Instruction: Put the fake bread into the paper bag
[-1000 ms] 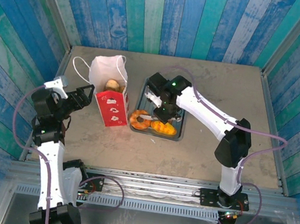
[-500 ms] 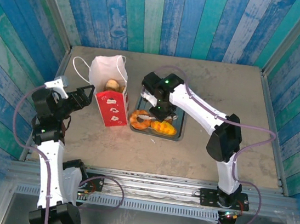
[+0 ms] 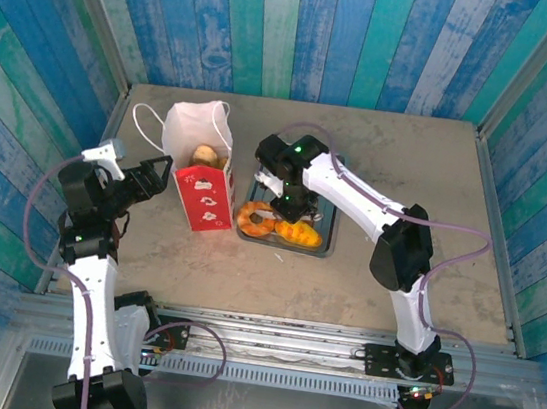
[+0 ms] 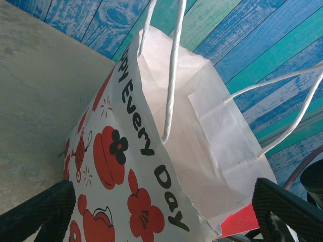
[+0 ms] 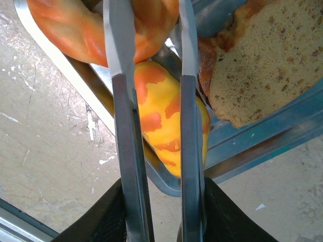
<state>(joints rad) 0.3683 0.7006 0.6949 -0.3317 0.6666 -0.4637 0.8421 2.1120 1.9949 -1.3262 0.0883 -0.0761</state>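
While one round bun (image 3: 204,155) is already sat inside the paper bag (image 3: 200,132), the step in hand looks like another pick-up rather than a drop. The rest of the fake bread (image 3: 254,219) is left on the grey tray (image 5: 171,187), which is parked on the surface (image 3: 410,162) just right of the bag.

The right gripper (image 5: 164,219) is clenched around a pair of metal tongs (image 5: 121,151). The two tong arms are stretched out over the near-left part of the tray, and an orange-glazed pastry (image 5: 91,35) can be seen between them at the top of the wrist view. Whether it's actually pinched can't be told, since the tong tips are cut off there.

The left gripper (image 3: 156,177) is held just left of the bag with its jaws released and spread wide, the bag's printed side framed between them. No contact can be made out.

For the next move, the tongs would probably need to be squeezed onto the pastry. It would then have to be lifted clear of the tray rim and carried left over the bag mouth. That mouth is narrow and the cord handles stick up around it, so a snag is the likely risk.

As for which way things point: a yellow-orange roll (image 5: 169,126) is laid under the tongs with its long axis along the tray's near rim, roughly left to right in the scene. It's only slightly skewed from the tong arms. The bag is stood upright, long axis vertical, mouth facing up.
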